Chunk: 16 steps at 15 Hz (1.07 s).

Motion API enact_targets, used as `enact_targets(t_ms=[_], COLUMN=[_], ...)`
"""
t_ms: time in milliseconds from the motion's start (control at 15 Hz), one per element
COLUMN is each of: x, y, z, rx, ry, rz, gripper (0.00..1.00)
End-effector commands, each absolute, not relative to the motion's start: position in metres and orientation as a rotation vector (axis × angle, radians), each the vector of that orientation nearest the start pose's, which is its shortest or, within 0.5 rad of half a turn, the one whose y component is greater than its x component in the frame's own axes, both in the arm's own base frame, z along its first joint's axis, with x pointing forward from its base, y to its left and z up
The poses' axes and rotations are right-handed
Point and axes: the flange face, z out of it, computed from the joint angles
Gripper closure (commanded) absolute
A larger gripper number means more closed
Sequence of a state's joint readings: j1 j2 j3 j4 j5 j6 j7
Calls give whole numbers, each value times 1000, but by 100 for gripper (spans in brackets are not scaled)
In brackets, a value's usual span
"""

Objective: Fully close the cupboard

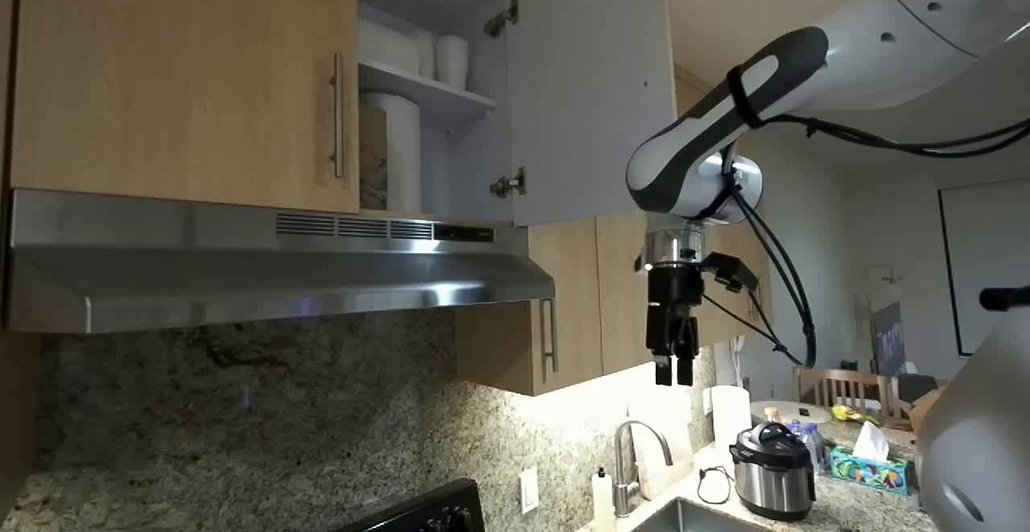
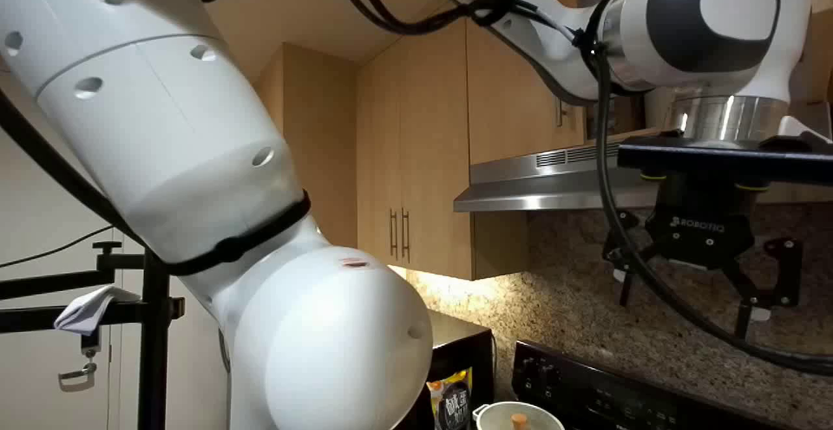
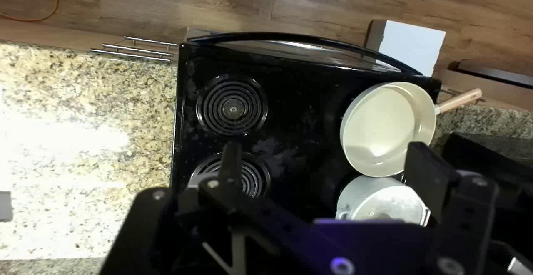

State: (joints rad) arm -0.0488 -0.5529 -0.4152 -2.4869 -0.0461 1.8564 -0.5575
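the cupboard occupies the upper left to upper centre of the frame in an exterior view, directly above the steel range hood. left door: closed, with a vertical bar handle near its right edge. right door: open, angled outward on two hinges, inner face exposed. the interior shelf carries white dishes; a white cylindrical item stands below it.

the arm enters from the upper right and overlaps the edge of the right door in this view; whether the two touch cannot be determined. the end effector points downward, at the right of the frame in an exterior view. its two fingers are spread wide apart and hold nothing.

in the wrist view, the stove lies at the centre of the frame. a cream frying pan rests on its right part, with a pot just beside it, lower in the frame. the speckled countertop extends along the left edge of the frame. in an exterior view, a steel cooker stands at the lower right.
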Motion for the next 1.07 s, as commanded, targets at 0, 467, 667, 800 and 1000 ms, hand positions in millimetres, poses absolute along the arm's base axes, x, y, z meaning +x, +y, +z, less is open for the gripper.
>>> enact_targets(t_ms=[0, 467, 667, 800, 1000], x=[335, 335, 335, 335, 335], y=[-177, -177, -177, -177, -178], z=[455, 455, 455, 455, 455], rx=[-2926, -2926, -2926, -2926, -2935], ry=[-261, -261, -261, -261, -310], rz=[34, 34, 34, 34, 35], gripper=[0, 0, 0, 0, 0])
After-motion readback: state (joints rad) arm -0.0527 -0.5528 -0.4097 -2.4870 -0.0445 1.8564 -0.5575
